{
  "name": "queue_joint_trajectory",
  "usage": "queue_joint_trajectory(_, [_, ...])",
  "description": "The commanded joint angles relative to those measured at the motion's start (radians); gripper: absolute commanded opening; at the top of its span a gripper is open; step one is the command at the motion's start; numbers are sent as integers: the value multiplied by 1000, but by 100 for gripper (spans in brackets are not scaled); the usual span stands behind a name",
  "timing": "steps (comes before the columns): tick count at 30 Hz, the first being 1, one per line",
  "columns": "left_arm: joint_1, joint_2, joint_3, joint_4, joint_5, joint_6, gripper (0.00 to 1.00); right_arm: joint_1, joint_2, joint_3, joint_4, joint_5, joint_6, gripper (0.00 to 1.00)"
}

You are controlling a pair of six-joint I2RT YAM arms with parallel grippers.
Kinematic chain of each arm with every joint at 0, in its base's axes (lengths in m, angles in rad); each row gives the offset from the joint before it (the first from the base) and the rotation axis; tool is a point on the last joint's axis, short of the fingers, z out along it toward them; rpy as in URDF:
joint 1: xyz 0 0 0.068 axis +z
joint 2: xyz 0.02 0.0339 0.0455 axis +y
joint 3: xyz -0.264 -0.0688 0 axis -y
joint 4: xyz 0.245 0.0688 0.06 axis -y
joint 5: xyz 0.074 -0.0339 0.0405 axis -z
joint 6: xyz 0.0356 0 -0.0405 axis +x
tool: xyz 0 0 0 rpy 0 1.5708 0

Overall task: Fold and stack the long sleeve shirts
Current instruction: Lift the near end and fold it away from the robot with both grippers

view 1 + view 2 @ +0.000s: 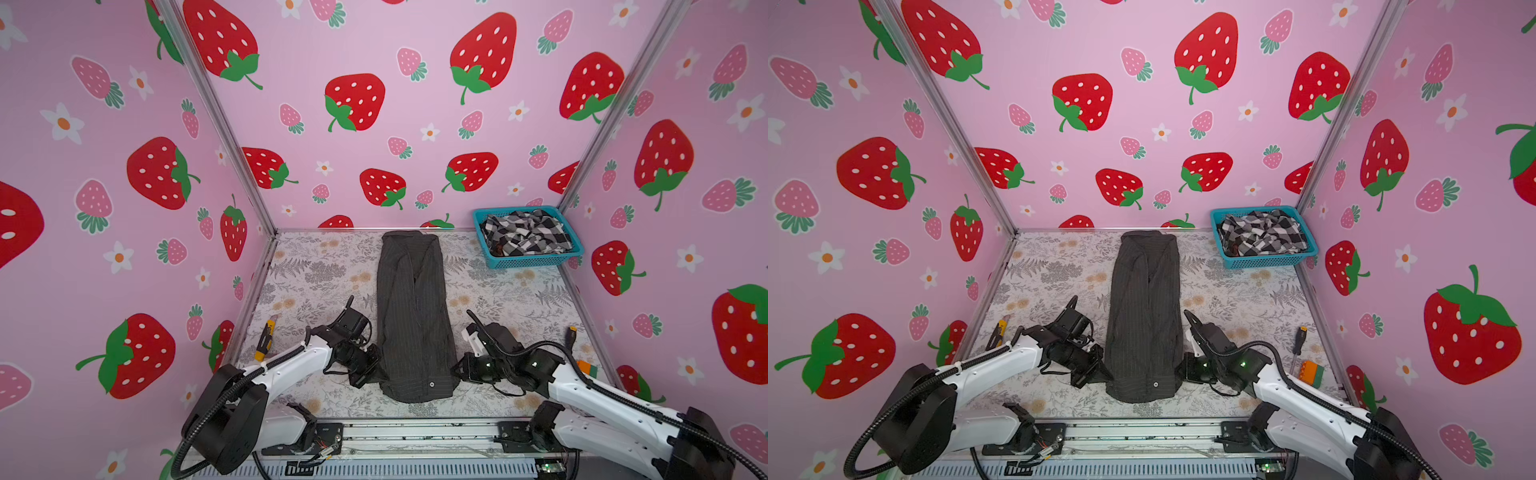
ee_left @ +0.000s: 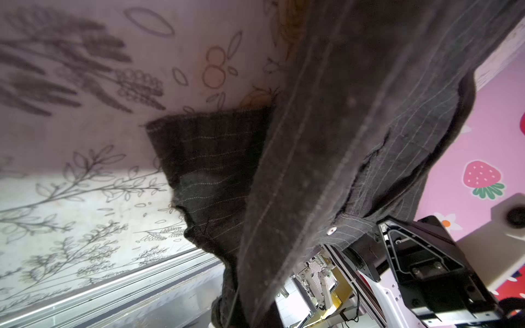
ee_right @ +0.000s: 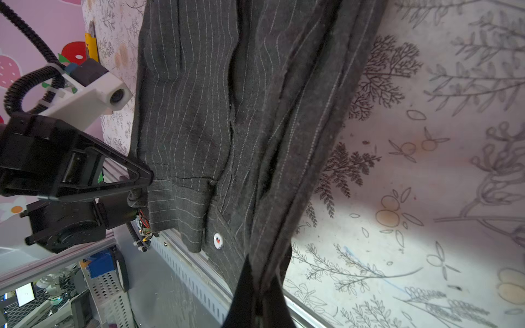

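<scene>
From above, pinstriped shirt (image 1: 413, 316) leaves left gripper (image 1: 380, 376) jaws in sight; right gripper (image 1: 454, 371) jaws too.

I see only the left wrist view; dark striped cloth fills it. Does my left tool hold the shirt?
Observer: Yes, the left tool is shut on the near left edge of the pinstriped shirt.
Operator: And the right tool?
Observer: The right tool is shut on the near right edge.
Operator: Where is the other shirt?
Observer: The checked shirt lies crumpled in the blue basket, at the far right corner.
</scene>
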Motion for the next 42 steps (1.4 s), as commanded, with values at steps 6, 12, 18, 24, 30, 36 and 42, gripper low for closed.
queue_joint_trajectory(6, [87, 85, 276, 57, 23, -44, 0, -135, 130, 225, -44, 1, -82, 0])
queue_joint_trajectory(12, [176, 397, 552, 114, 14, -13, 0, -319, 487, 500, -24, -92, -255, 0])
queue_joint_trajectory(18, [244, 732, 896, 66, 5, 41, 0, -451, 867, 833, -55, -146, -350, 0])
queue_joint_trajectory(24, [276, 937, 1126, 70, 22, -5, 0, -522, 1079, 1047, -88, -215, -379, 0])
queue_joint_trajectory(30, [272, 938, 1129, 112, 26, -34, 0, -529, 1119, 1090, -96, -242, -393, 0])
queue_joint_trajectory(36, [287, 886, 1074, 157, 36, -59, 0, -527, 1129, 1159, -105, -269, -394, 0])
queue_joint_trajectory(42, [308, 884, 1117, 151, 12, -67, 0, -526, 1189, 1296, -138, -270, -390, 0])
